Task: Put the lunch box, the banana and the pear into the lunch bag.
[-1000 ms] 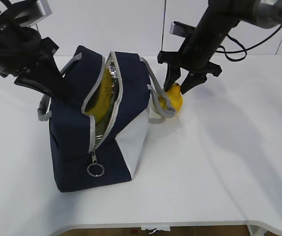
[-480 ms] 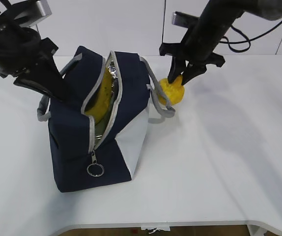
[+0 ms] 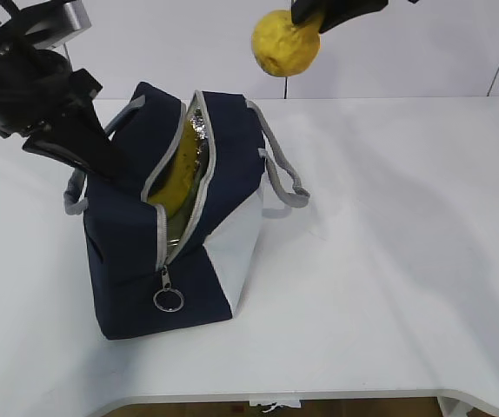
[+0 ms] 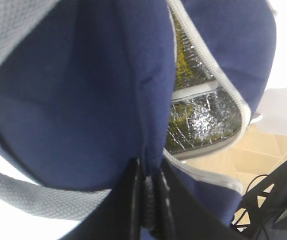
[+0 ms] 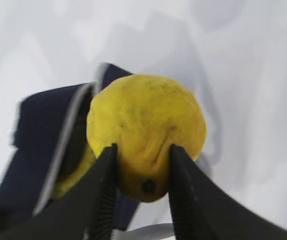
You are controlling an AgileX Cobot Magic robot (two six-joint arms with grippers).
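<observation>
Right hand clamped on the lumpy yellow-orange pear, high above the desk's far edge, left hand pinching the boxy navy fabric lunch bag's wall open: next, judging, carry over that gap and release.

Count on inspection: one lunch bag on one bench. Bag fittings: two grey handles, one on the right side and one on the left; one zipper with one metal ring pull. Fruit: two pieces, namely one pear and one banana. Claws: two, one left claw and one right claw. Lunch box: one, inside the open bag.
</observation>
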